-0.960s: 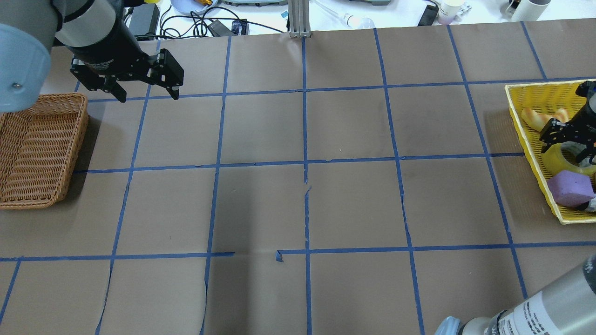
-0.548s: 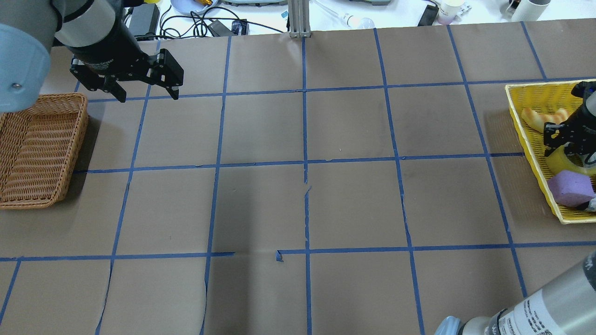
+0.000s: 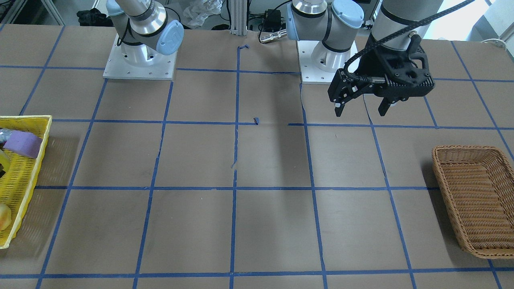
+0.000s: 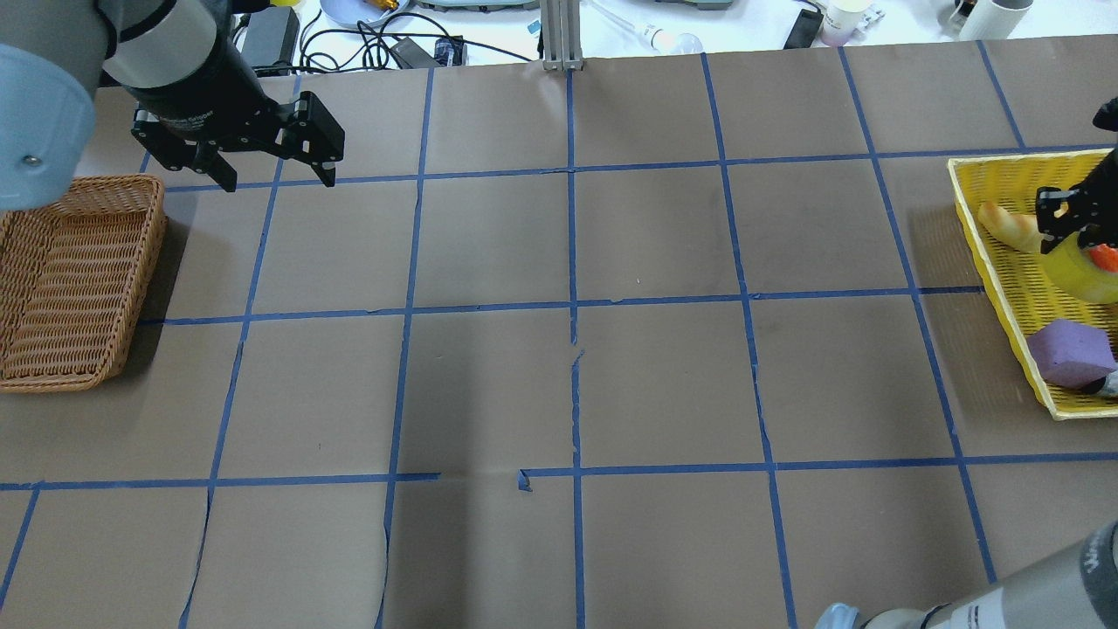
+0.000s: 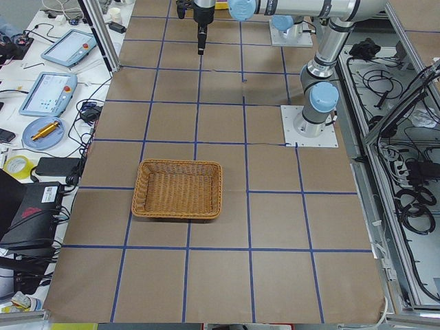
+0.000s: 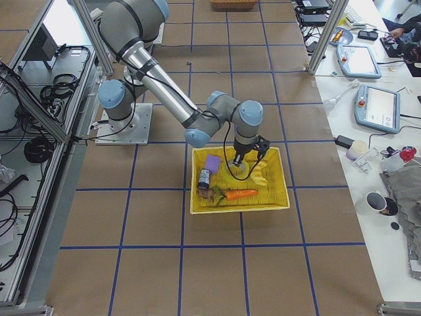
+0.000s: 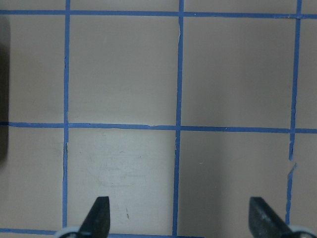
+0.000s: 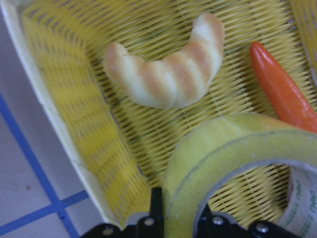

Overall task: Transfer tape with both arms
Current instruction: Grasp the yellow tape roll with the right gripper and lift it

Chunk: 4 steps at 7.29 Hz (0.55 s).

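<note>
Right gripper [image 8: 178, 225] is clamped on the wall of the tape [image 8: 223, 144], one finger inside the ring and one outside. A second ago the roll lay in the yellow basket [image 4: 997, 279]; it now hangs over the basket. I judge the pickup made and the carry toward handover next. Left gripper [image 4: 279, 175] waits, jaws apart, near the wicker basket [image 4: 157, 262]. Croissant [image 8: 168, 74], carrot [image 8: 280, 89] and block [image 4: 1070, 349] lie below; the rim must be cleared.
</note>
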Tool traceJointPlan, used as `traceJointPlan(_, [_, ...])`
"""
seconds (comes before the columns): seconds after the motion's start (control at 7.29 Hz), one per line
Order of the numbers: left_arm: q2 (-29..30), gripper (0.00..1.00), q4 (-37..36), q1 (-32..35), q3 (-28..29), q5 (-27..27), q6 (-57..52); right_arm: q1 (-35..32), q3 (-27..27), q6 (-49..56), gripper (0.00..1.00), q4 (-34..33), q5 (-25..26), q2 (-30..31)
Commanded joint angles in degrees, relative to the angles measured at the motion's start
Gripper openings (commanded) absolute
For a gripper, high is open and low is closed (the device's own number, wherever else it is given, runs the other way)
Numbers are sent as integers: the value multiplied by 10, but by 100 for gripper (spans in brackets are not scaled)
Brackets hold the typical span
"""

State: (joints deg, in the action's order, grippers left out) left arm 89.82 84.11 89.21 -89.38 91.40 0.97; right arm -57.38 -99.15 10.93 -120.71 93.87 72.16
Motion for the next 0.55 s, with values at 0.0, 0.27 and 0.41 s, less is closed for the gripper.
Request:
traceJointPlan(0.0, [0,100,0,0,0,0,0,-106,51,-104,0,110,-31,37])
traceJointPlan(0.27, [0,100,0,0,0,-1,-1,-232,90,-263,0,120,-43,19])
traceJointPlan(0.41, [0,100,0,-1,1,0,-2,-295,91,-360,0,102,-45,0])
